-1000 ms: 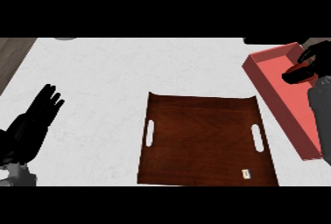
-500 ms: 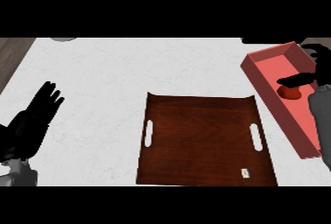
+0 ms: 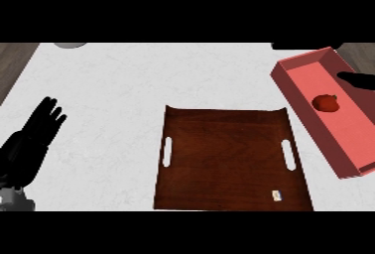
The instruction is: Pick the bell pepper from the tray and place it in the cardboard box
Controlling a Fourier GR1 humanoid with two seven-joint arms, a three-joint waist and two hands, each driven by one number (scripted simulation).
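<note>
- Lying in the pink cardboard box point(image 3: 344, 149), far right: bell pepper point(image 3: 327, 102), off the brown tray point(image 3: 230, 158).
- Right hand point(image 3: 356, 80) just beside it, fingers straight, released; left hand point(image 3: 33, 134) open, resting near left.
- Placement looks done; next, lift clear.

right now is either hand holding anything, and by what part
Nothing is held. The bell pepper lies in the box, apart from the right hand at the view's edge. The left hand rests open at the left.
</note>
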